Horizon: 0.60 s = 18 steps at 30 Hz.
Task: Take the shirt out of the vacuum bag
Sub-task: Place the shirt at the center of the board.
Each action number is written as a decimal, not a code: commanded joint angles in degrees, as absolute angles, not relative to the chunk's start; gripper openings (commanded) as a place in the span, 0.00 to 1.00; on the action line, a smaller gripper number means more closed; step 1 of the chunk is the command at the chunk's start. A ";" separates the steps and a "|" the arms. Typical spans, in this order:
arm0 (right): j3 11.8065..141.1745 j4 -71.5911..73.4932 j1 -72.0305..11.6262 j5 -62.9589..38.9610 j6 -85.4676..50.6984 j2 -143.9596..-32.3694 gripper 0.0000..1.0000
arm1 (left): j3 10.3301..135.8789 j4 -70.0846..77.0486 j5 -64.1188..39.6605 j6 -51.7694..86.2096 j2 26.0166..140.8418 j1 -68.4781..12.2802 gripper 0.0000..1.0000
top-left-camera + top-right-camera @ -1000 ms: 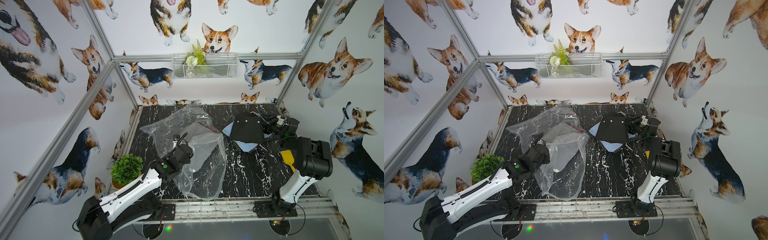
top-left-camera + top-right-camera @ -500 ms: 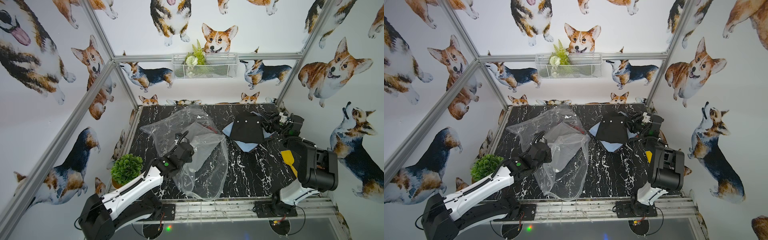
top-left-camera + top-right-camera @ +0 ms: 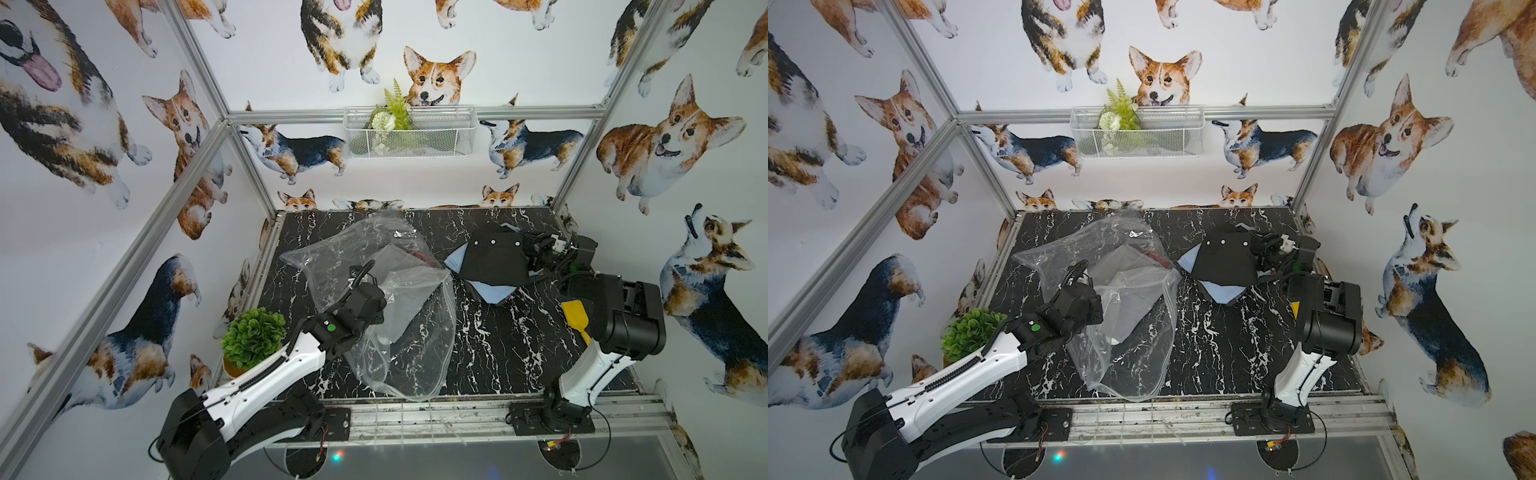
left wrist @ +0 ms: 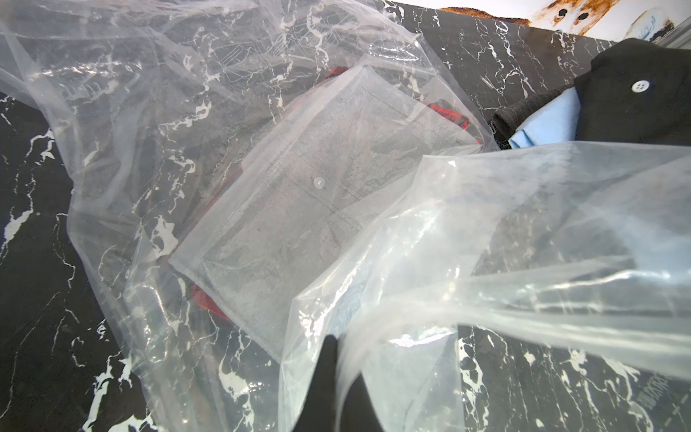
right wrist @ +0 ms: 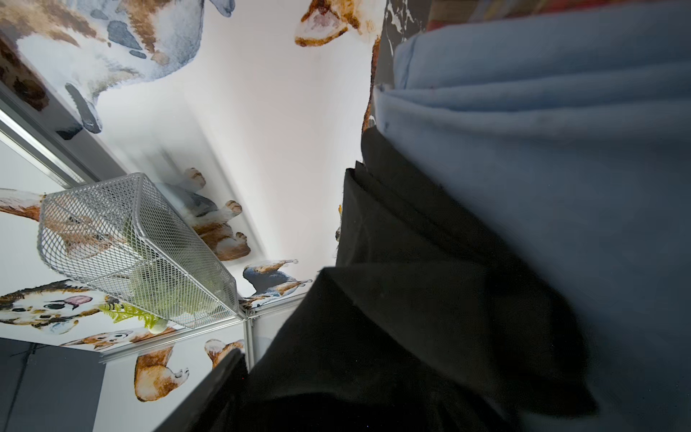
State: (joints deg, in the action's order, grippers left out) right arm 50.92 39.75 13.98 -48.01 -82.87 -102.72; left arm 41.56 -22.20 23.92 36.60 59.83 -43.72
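The vacuum bag (image 3: 419,345) (image 3: 1138,340) (image 4: 149,112) lies crumpled and clear on the left half of the black marble table. My left gripper (image 3: 380,299) (image 3: 1098,307) (image 4: 336,346) is shut on a fold of its plastic, lifting that part. The black shirt (image 3: 494,259) (image 3: 1225,262) (image 4: 635,108) (image 5: 392,318) with white buttons lies outside the bag at the back right, on a folded light-blue cloth (image 3: 490,293) (image 5: 561,149). My right gripper (image 3: 538,255) (image 3: 1266,249) is at the shirt's right edge, open, with black fabric lying between its fingers (image 5: 213,385).
A folded grey garment with a button and something red under it sits inside the clear bag. A small potted plant (image 3: 253,336) stands at the table's front left. A wire basket (image 3: 409,133) hangs on the back wall.
The right arm is about where it was, its gripper still at the shirt's edge. The left gripper has shifted a little, still holding the bag. The shirt has stayed put.
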 commanded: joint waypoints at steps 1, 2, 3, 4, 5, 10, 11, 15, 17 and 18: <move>53.29 40.50 13.89 -47.07 -87.22 -103.35 0.75 | 41.93 -21.67 23.39 37.09 59.94 -43.34 0.00; 53.58 40.38 13.85 -47.07 -87.10 -103.60 0.75 | 41.84 -21.52 23.22 37.09 60.02 -43.28 0.00; 53.96 40.68 13.80 -47.29 -87.10 -104.04 0.73 | 41.84 -21.37 23.05 37.09 60.11 -43.24 0.00; 54.24 40.78 13.80 -47.60 -87.09 -104.38 0.72 | 41.86 -21.28 22.88 37.17 60.28 -43.20 0.00; 54.39 41.14 13.80 -47.65 -87.16 -104.73 0.70 | 41.82 -21.23 22.77 37.26 60.46 -43.21 0.00; 54.67 43.63 13.71 -48.89 -87.93 -106.62 0.35 | 41.84 -20.91 22.32 37.35 60.99 -42.99 0.00; 54.77 43.98 13.63 -49.13 -88.06 -106.91 0.28 | 41.89 -20.90 22.25 37.42 61.08 -43.02 0.00; 55.27 45.11 13.62 -49.32 -89.08 -106.74 0.04 | 41.80 -20.92 22.21 37.40 60.93 -42.89 0.00; 55.71 43.66 13.58 -48.57 -88.22 -104.89 0.00 | 41.59 -21.01 22.22 37.35 60.74 -42.91 0.00; 56.24 41.89 13.46 -48.34 -87.01 -103.87 0.00 | 41.50 -20.96 22.27 37.35 60.58 -42.83 0.00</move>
State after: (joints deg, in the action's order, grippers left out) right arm 54.85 41.08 13.82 -49.71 -83.70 -106.39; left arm 41.56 -21.76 22.33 36.64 60.97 -43.09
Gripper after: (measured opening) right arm 0.053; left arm 0.052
